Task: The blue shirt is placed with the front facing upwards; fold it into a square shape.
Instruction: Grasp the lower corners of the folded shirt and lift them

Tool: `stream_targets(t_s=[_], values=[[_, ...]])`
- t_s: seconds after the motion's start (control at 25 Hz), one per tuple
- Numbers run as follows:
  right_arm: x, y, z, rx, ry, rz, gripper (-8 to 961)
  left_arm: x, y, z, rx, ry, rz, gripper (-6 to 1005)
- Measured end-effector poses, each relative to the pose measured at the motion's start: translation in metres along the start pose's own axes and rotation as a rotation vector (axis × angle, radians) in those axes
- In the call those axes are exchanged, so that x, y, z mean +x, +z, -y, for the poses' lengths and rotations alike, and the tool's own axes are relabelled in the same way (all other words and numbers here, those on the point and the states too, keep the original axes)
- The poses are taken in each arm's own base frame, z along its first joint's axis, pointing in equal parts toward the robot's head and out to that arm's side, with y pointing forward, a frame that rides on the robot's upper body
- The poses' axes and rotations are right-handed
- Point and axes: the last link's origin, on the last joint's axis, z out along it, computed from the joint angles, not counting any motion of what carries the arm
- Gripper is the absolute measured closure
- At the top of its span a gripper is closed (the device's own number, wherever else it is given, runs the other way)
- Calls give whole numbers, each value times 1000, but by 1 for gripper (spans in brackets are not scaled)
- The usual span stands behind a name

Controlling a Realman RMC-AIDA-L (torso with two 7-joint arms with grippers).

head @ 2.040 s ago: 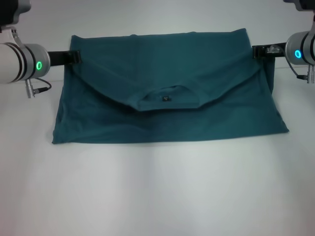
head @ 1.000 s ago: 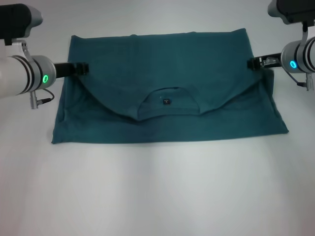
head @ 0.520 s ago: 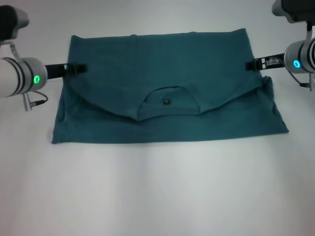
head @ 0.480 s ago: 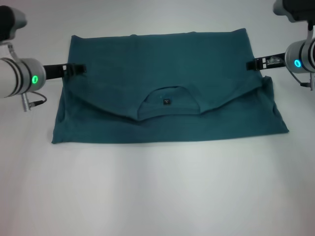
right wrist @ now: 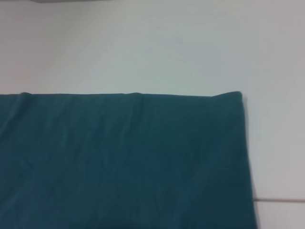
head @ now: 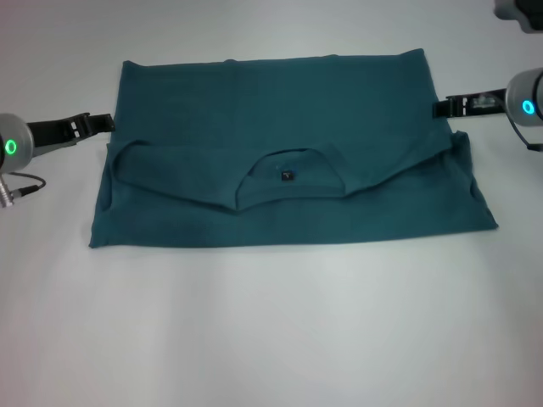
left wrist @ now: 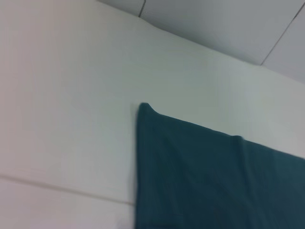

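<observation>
Head view first: we are seeing the blue shirt lying flat on the white table, folded across its width so that the collar, with its small black label, is facing us near the middle of the cloth. Our left claw is hanging just off the shirt's left edge, apart from the fabric and holding nothing; we cannot tell whether its fingers are spread or pressed together. Our right claw is sitting right beside the shirt's right edge, near the far corner, and again we cannot tell how its fingers are standing or whether it is touching the cloth.

Left wrist view: we are looking at one pointed corner of the blue shirt lying on the pale table.

Right wrist view: we are looking along a straight folded edge of the blue shirt ending in a square corner, with bare table beyond it.
</observation>
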Motion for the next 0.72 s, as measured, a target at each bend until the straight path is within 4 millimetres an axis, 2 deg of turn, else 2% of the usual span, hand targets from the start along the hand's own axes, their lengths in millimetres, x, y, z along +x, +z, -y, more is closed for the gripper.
stream_targets(t_s=[0.16, 0.4, 0.56, 0.6, 0.72], values=[[7, -11, 7, -77, 57, 16, 379, -6, -13, 7, -83, -107, 17, 261], [43, -34, 14, -309, 184, 1, 382, -18, -31, 21, -198, -245, 66, 260], [64, -47, 19, -426, 240, -22, 384, -25, -36, 26, -222, -283, 86, 260], [69, -51, 20, -454, 247, -25, 384, -34, -39, 30, -232, -307, 110, 260], [80, -60, 21, -520, 243, -31, 383, -42, -41, 35, -229, -324, 124, 261]])
